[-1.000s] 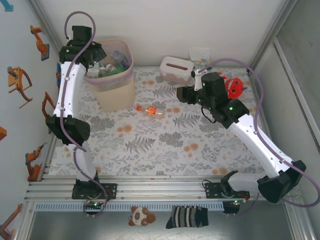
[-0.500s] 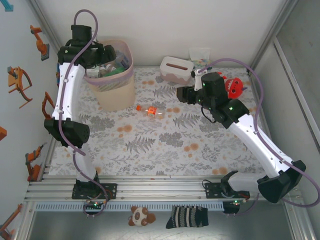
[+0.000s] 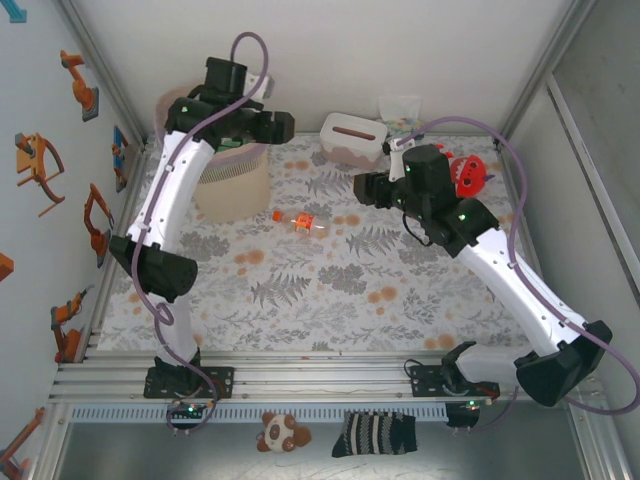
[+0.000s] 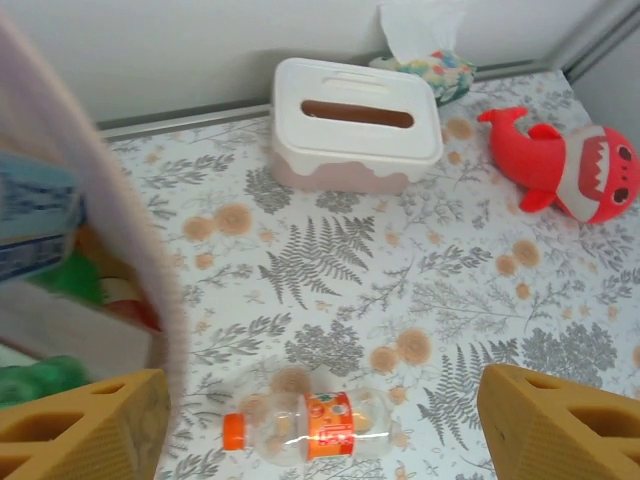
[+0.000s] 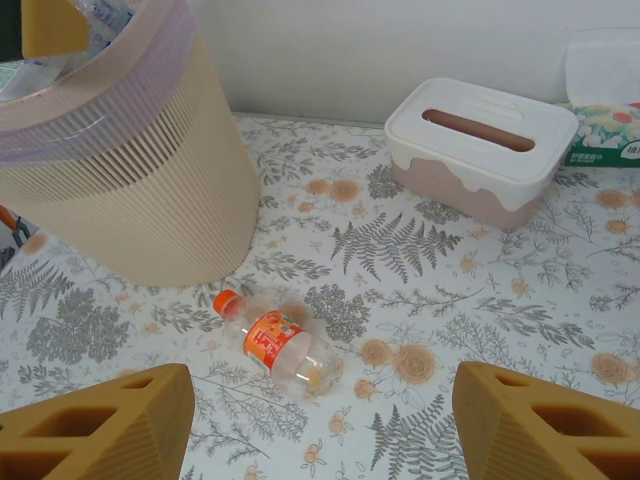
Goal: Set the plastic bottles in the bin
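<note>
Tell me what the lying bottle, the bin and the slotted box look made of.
Bottle: clear glossy plastic, seemingly; tablecloth pattern shows through. Bin: matte beige ribbed plastic, likely, with thin translucent film liner. Slotted box: smooth moulded plastic, probably, white over pink.

A clear bottle (image 4: 310,425) lies on its side near the bin (image 4: 140,260), white box (image 4: 355,125) beyond

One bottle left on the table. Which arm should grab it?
Left, probably. The left gripper, open, is moving from the bin toward the bottle, which lies framed between its fingers in the left wrist view. The right gripper, also open, hangs still.
</note>
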